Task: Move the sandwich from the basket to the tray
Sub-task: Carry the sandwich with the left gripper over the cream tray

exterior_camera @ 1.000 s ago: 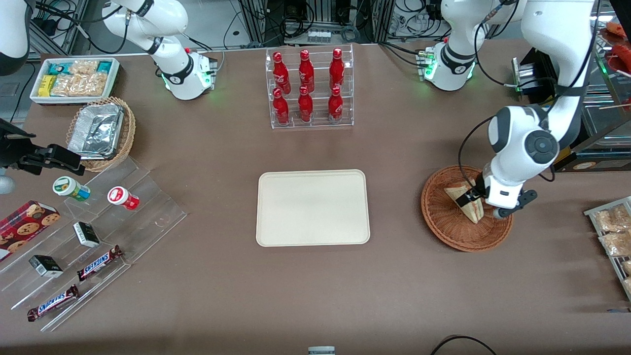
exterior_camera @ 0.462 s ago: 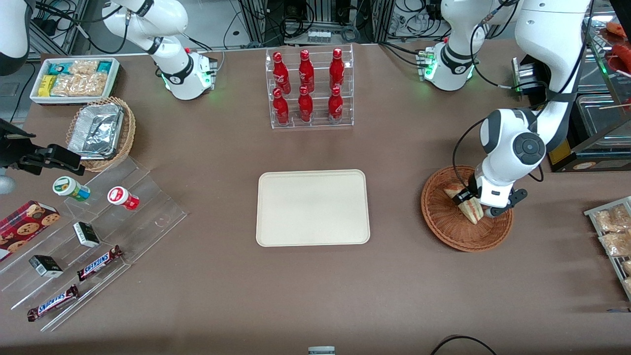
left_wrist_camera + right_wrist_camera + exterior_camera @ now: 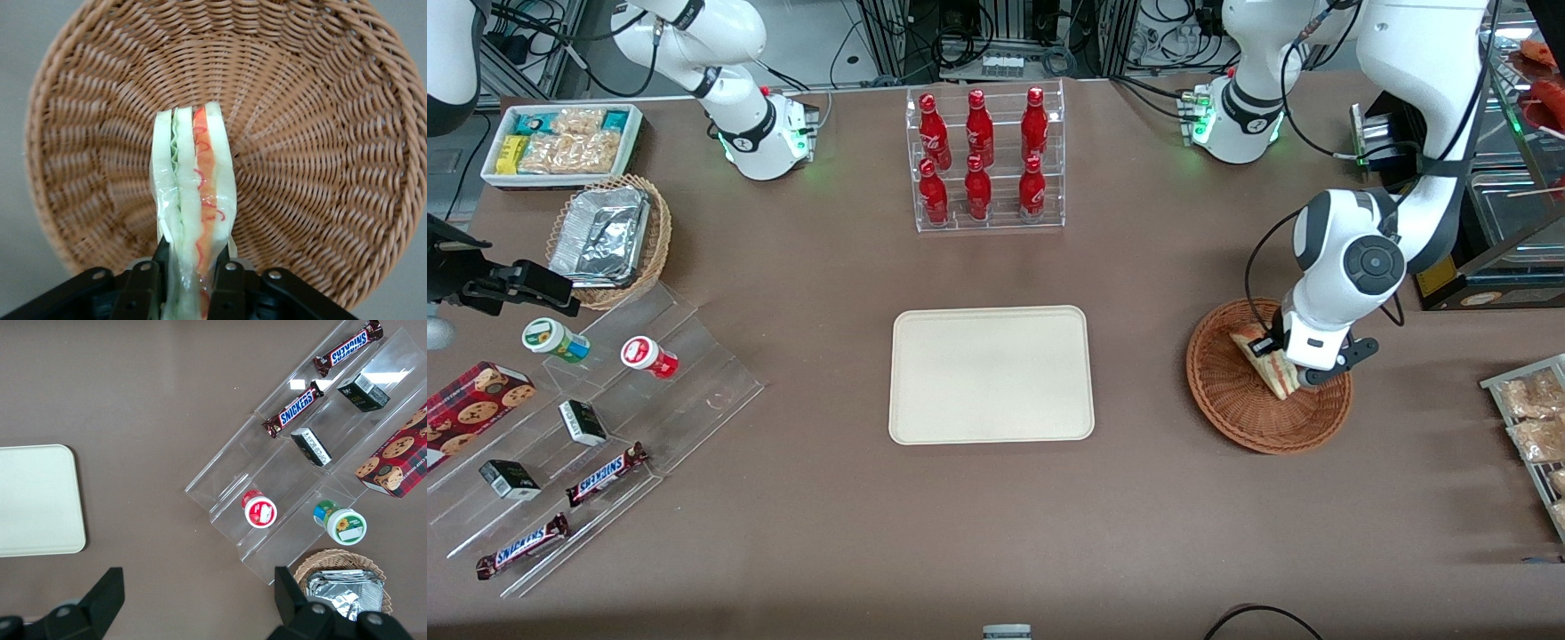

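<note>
With gripper (image 3: pixel 194 280) fingers pinching sandwich (image 3: pixel 193 213) over basket (image 3: pixel 320 133): grasp step done; next, lift clear and carry to tray (image 3: pixel 991 374).

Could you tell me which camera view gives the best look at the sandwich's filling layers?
The left wrist view: the sandwich stands cut edge up over the basket, its red and green layers clear, pinched by the gripper. The front view shows only a small wedge partly covered by the arm; the right wrist view shows none of it.
</note>
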Robot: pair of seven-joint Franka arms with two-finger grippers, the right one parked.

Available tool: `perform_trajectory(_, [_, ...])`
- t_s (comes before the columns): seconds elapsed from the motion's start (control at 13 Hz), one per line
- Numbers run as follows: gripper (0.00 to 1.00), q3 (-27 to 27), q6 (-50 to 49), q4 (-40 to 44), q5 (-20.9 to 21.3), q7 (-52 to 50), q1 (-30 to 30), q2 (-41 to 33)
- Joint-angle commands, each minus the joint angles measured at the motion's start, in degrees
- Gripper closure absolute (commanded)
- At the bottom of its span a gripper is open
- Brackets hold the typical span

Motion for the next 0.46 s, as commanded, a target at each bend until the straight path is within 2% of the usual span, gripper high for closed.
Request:
perform_trajectory(0.0, [1.0, 0.12, -7.31, 2.05, 1.25, 0.63, -0.65, -4.21])
perform_trajectory(0.38, [1.0, -3.56, -20.51, 11.98, 0.21, 4.84, -2.58, -6.15])
